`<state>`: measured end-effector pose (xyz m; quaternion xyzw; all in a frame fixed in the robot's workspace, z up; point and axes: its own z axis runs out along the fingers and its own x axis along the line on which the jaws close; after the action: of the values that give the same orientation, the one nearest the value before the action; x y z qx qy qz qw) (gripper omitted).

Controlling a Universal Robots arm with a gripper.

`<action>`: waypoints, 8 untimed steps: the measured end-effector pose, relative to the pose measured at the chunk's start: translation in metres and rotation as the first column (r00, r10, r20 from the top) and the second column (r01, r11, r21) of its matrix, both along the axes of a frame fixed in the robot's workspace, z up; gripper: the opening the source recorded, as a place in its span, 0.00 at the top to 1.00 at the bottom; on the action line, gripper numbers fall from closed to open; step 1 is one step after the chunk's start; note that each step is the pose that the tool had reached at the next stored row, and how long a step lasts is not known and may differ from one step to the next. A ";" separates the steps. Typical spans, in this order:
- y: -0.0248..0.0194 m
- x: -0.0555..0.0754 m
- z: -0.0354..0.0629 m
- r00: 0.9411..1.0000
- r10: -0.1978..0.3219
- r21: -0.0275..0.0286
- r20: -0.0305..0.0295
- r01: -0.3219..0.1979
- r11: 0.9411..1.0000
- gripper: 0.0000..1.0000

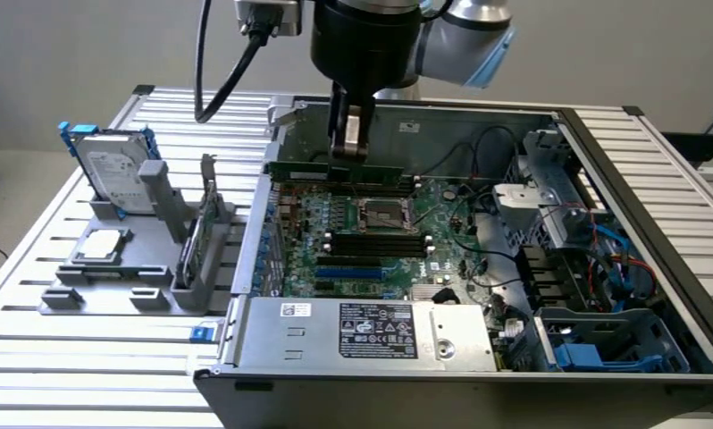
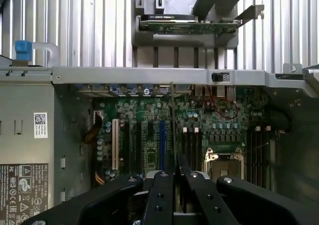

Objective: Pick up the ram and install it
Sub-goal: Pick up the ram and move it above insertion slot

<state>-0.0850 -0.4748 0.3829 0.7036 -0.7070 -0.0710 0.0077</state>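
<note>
The silver, label-bearing power supply box [image 1: 369, 331] is sitting at the near edge of the open grey metal computer case [image 1: 440, 121]. Beyond it, over the far part of the green motherboard [image 1: 369, 234], the arm's black two-finger gripper [image 1: 352, 154] is clamping its fingers on the ram [image 1: 309, 170]. The ram is a long, thin dark-green circuit-board stick, hanging level along the case's far wall. In the wrist view, the stick [image 2: 172, 125] is showing edge-on between the fingers [image 2: 159, 195].
</note>
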 end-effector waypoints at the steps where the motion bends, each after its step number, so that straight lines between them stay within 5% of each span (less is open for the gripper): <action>1: 0.0012 0.002 -0.0015 1.000 -0.001 0.000 0.000 0.001 1.000 0.85; 8: 0.0121 0.018 -0.0114 1.000 -0.001 0.000 0.000 0.001 1.000 0.85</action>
<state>-0.0673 -0.4627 0.3716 0.7031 -0.7075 -0.0710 0.0075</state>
